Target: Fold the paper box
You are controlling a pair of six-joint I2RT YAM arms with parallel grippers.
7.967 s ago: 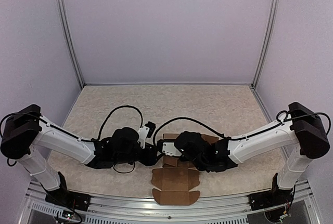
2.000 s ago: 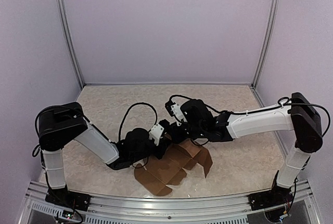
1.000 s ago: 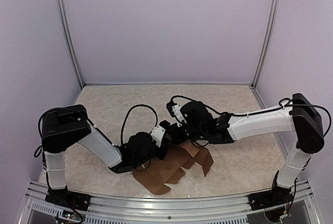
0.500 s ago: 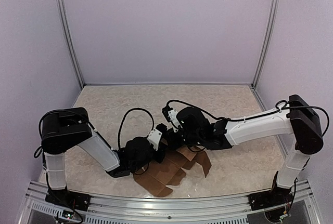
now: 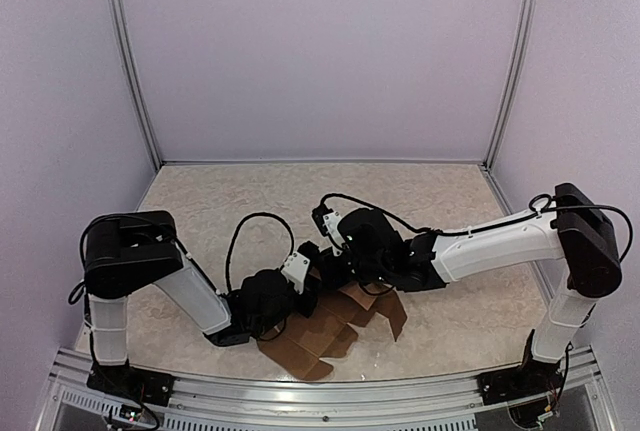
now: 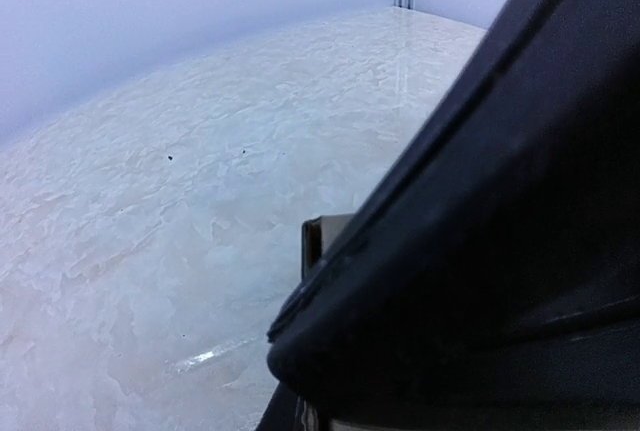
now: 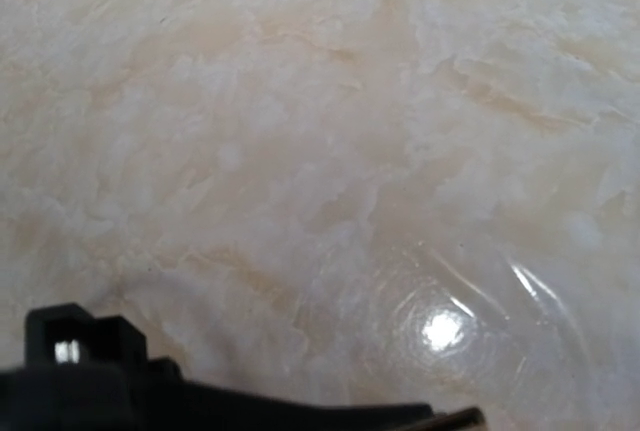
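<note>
Mostly the paper box (image 5: pixel 325 333) lies flat, a brown sheet at the near side of the desk (image 5: pixel 250 201). The right tool (image 5: pixel 330 269) is shut tight by its far edge. I cannot tell about the left tool (image 5: pixel 303 293). Nearly all the folding is left.

even, soft light in the overhead view; faint shadows under the arms (image 5: pixel 490 241) darken the paper box (image 5: pixel 325 339). lower right of the right wrist view, glare whitens the bench (image 7: pixel 300 101). left wrist view: a dark blurred mass, lower right.

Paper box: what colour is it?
Plain brown; the paper box shows best in the top external view.
</note>
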